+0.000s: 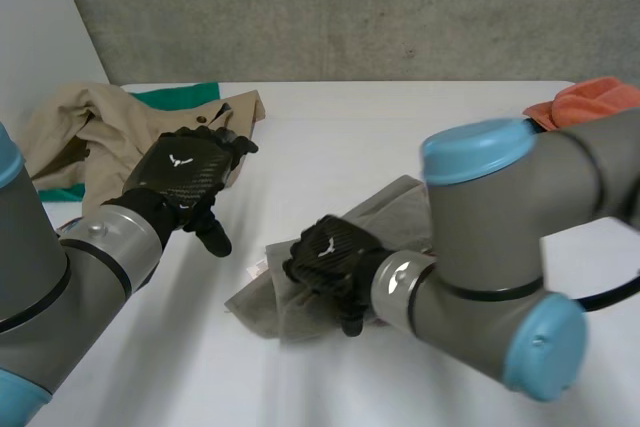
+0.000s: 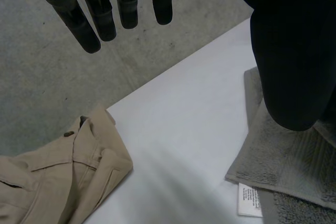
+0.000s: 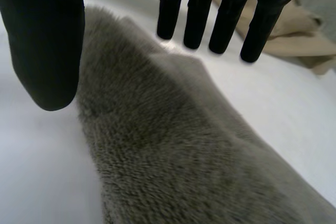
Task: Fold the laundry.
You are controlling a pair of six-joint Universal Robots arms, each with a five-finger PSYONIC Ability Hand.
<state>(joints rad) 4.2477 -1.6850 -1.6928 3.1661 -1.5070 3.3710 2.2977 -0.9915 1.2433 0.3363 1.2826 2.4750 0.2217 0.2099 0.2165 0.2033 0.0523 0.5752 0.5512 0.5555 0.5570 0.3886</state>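
A crumpled grey towel [image 1: 398,210] lies on the white table [image 1: 400,127] near its middle. My right hand [image 1: 330,255] is over the towel's left part, palm down. In the right wrist view its fingers [image 3: 199,9] are straight and its thumb stands apart, with the towel [image 3: 173,145] bulging under the palm. My left hand [image 1: 185,175] hovers open above the table, left of the towel, holding nothing. Beyond its straight fingers [image 2: 126,3] in the left wrist view lie the towel's edge [image 2: 294,161] and a white label [image 2: 249,200].
A pair of beige trousers [image 1: 95,132] lies heaped at the table's far left, also under my left hand's fingertips [image 2: 52,182]. A green cloth [image 1: 180,95] peeks out behind it. An orange cloth [image 1: 585,99] sits at the far right edge.
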